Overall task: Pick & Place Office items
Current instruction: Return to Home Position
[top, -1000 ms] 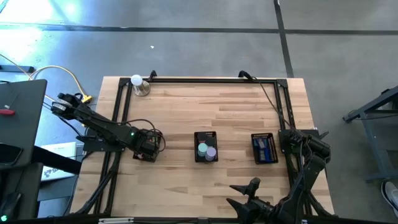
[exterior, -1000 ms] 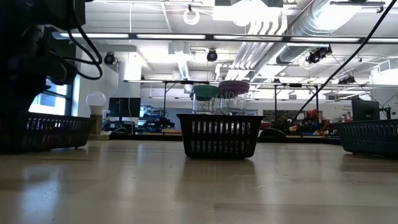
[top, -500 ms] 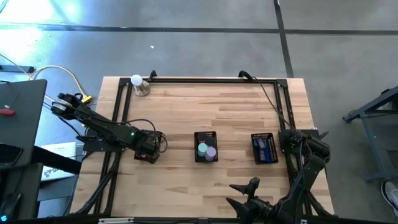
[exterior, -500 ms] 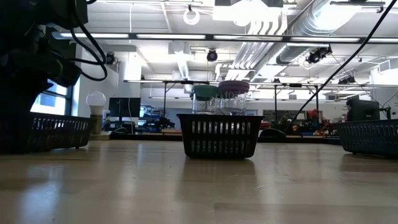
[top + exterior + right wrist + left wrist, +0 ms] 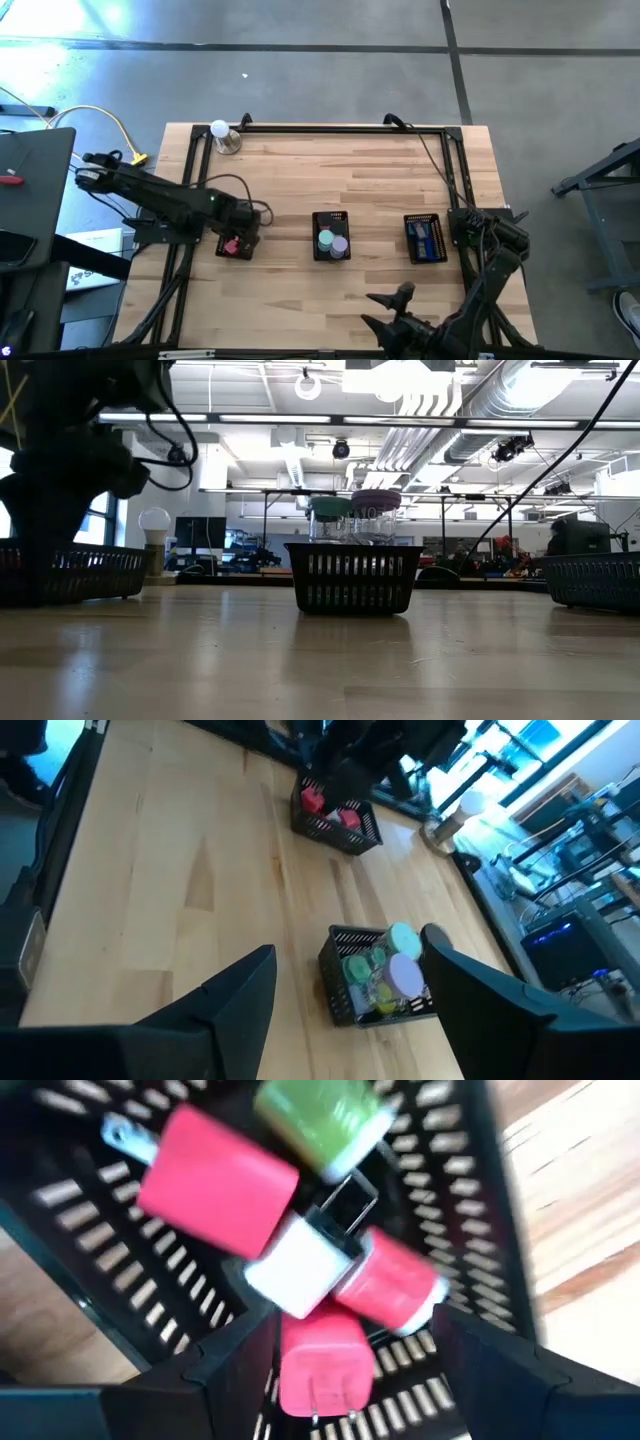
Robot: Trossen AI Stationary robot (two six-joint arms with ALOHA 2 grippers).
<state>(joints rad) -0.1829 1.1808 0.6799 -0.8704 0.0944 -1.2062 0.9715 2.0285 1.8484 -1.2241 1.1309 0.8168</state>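
Observation:
The left black mesh tray (image 5: 232,246) holds red and pink blocks (image 5: 215,1180), a white piece (image 5: 300,1270) and a green bit (image 5: 325,1115). My left gripper (image 5: 350,1350) hangs open just above them, pointing down, with a red two-pronged block (image 5: 320,1370) lying in the tray under the gap between its fingers. In the high view the left gripper (image 5: 238,222) stands at the tray's far side. The middle tray (image 5: 331,236) holds a teal-lidded jar (image 5: 403,940) and a purple-lidded jar (image 5: 407,975). The right tray (image 5: 425,238) holds dark blue rectangles. My right gripper (image 5: 400,296) waits open near the front edge.
A white ball on a metal base (image 5: 222,135) stands at the far left corner. A black frame (image 5: 320,127) runs along the table's far and side edges. Bare wood lies between the trays and in front of them (image 5: 330,660).
My left gripper has shifted a little over the left tray. The red pieces in that tray, covered by it before, now show in the high view.

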